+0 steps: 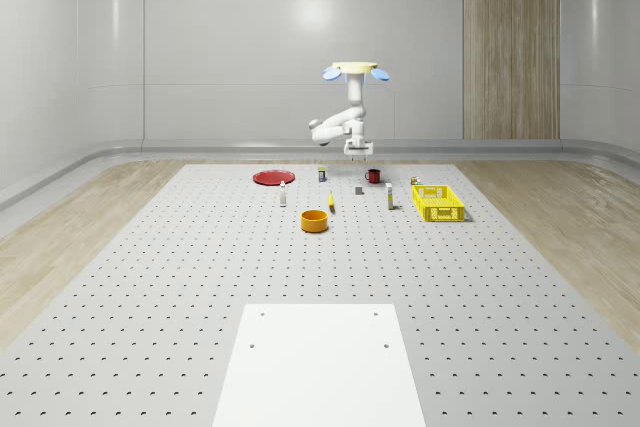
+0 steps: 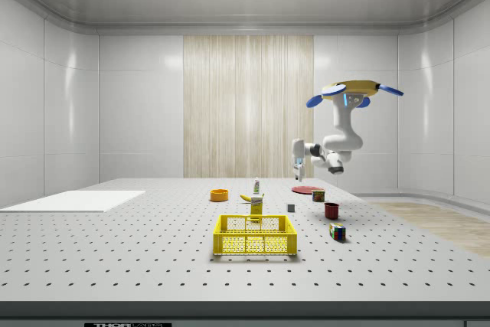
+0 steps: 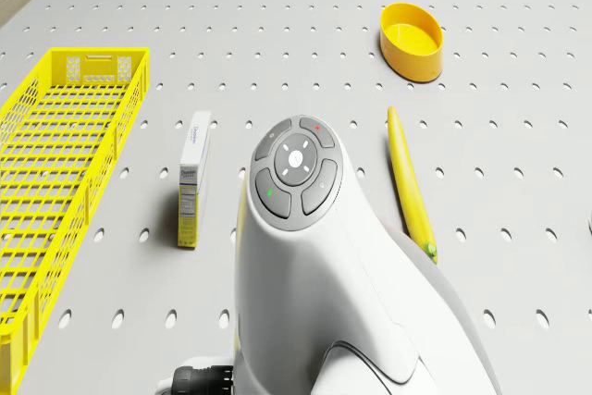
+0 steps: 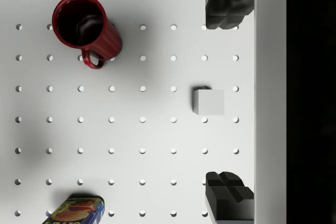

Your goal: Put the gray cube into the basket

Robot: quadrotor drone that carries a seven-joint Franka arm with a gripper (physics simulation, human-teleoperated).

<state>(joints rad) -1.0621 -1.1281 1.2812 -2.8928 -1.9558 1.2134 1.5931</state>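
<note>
The small gray cube rests on the perforated table, seen from straight above between my two dark fingers, which stand wide apart. My gripper is open and holds nothing. In the whole-scene view the gripper hangs well above the cube, and the drone hovers over that far-middle part of the table. The yellow mesh basket stands to the whole-scene view's right of the cube. From the side, the gripper is above the cube, with the basket nearer the camera.
A red mug and a printed can stand near the cube. A small carton and a banana lie between basket and orange bowl. A red plate and a colourful cube sit farther off.
</note>
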